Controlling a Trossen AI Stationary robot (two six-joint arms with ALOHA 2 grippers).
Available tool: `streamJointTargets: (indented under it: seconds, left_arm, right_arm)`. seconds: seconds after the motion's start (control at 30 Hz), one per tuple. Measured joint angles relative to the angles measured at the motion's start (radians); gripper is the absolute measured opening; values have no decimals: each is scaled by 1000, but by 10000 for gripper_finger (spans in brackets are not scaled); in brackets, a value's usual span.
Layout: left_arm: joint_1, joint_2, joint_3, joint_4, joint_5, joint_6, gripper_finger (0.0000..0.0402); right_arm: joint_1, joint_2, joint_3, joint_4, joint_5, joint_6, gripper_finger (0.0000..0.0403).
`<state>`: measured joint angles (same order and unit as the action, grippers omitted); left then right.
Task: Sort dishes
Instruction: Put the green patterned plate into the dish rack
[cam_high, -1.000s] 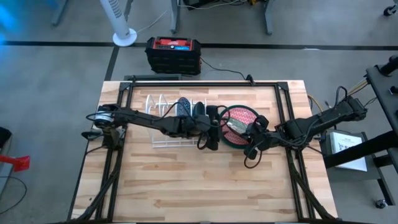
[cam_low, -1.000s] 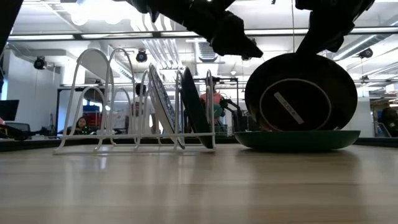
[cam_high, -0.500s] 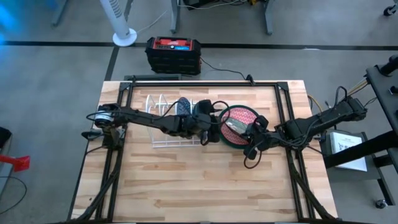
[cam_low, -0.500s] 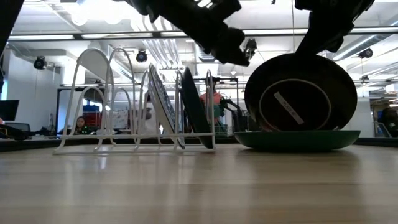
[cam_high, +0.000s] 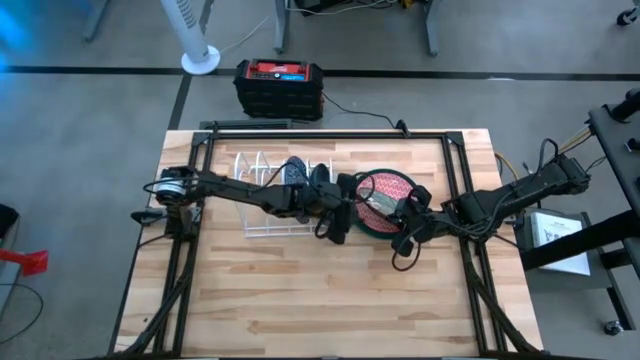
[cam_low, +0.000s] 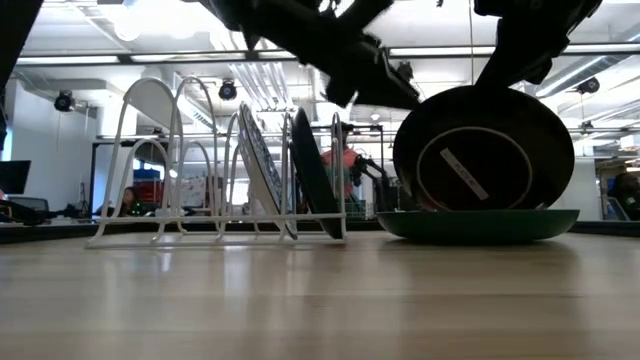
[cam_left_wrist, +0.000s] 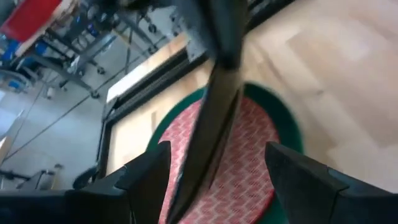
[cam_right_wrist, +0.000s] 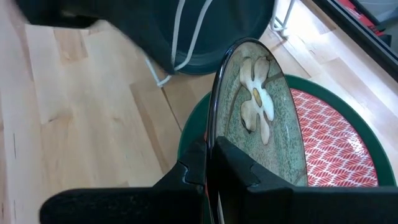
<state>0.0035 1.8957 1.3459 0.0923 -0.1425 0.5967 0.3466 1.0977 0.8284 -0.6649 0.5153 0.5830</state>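
A greyish plate with a white flower on its face (cam_right_wrist: 258, 102) stands on edge on a red patterned plate (cam_high: 392, 187). The red plate lies in a dark green plate (cam_low: 475, 225). The standing plate's dark back (cam_low: 483, 150) faces the low camera. My right gripper (cam_right_wrist: 214, 171) is shut on its rim. My left gripper (cam_left_wrist: 224, 180) is open, with one finger on either side of the standing plate's rim (cam_left_wrist: 217, 93), apart from it. Two more plates (cam_low: 262, 170) (cam_low: 315, 175) stand in the white wire rack (cam_high: 262, 205). My right gripper pinches the standing plate's rim (cam_right_wrist: 216, 146) between its two fingers, one on the flowered face and one on the dark back. The fingers come slanting down from the table's right side. The plate is upright, with its lower edge in the stacked plates.
A black and red box (cam_high: 280, 88) sits on the floor beyond the table's far edge. Bare wood (cam_high: 320, 290) lies toward the near edge. The rack's left slots (cam_low: 150, 160) hold nothing.
My left gripper has turned at the wrist between the rack and the standing plate and has come down a little around that plate's rim. My right gripper and the standing plate have kept still.
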Motion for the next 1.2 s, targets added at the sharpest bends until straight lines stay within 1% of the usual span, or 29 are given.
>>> streamJointTargets:
  seconds: [0.2,0.3,0.4,0.47,0.53,0.67,0.7,0.87,1.03,1.1,1.2]
  left_arm:
    - [27,105,73,1,1,4,250]
    - [28,160,136,-52,3,27,248]
    - [29,213,211,-137,3,41,230]
    - [30,246,263,-201,2,42,205]
    - [30,276,313,-251,1,42,167]
    - [30,318,391,-348,16,52,59]
    - [29,324,405,-362,5,67,39]
    - [30,331,424,-380,-6,60,37]
    - [30,331,422,-393,-7,67,37]
    - [30,331,422,-399,-8,69,37]
    - [30,331,422,-404,-8,69,37]
  right_arm:
    - [0,0,-1,12,0,-3,7]
    - [0,0,-1,18,-2,-6,7]
    - [0,0,-1,19,-8,-9,7]
    - [0,0,-1,19,-12,-9,8]
    - [0,0,-1,24,-17,-9,12]
    - [0,0,-1,23,-22,7,32]
    - [0,0,-1,18,-16,7,39]
    - [-1,-1,0,33,-10,12,75]
    - [3,-15,0,15,-49,-9,109]
    - [6,-19,7,-19,-70,-11,123]
    - [11,-15,32,-120,-87,29,143]
